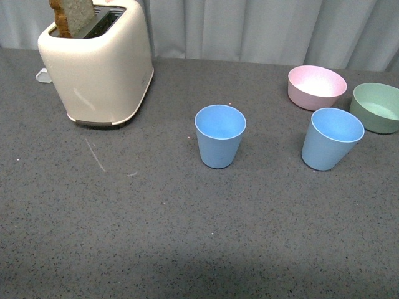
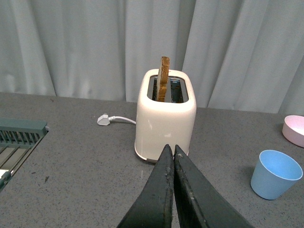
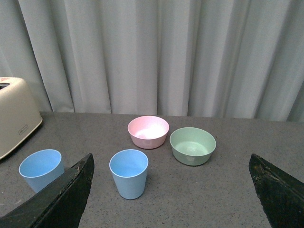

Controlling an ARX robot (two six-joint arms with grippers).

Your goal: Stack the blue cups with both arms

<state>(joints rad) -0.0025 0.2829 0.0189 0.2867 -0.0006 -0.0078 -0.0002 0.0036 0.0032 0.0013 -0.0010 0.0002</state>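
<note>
Two light blue cups stand upright and empty on the grey table. One blue cup [image 1: 220,136] is near the middle; it also shows in the left wrist view [image 2: 276,174] and the right wrist view [image 3: 41,169]. The other blue cup [image 1: 331,138] stands to the right, in front of the bowls; it shows in the right wrist view [image 3: 128,173]. Neither arm shows in the front view. My left gripper [image 2: 171,148] is shut and empty, pointing at the toaster. My right gripper [image 3: 171,164] is wide open and empty, well short of the cups.
A cream toaster [image 1: 98,62] with a slice of toast stands at the back left, its plug [image 2: 103,119] beside it. A pink bowl [image 1: 316,86] and a green bowl [image 1: 378,106] sit at the back right. A grey rack [image 2: 19,137] lies far left. Curtains hang behind.
</note>
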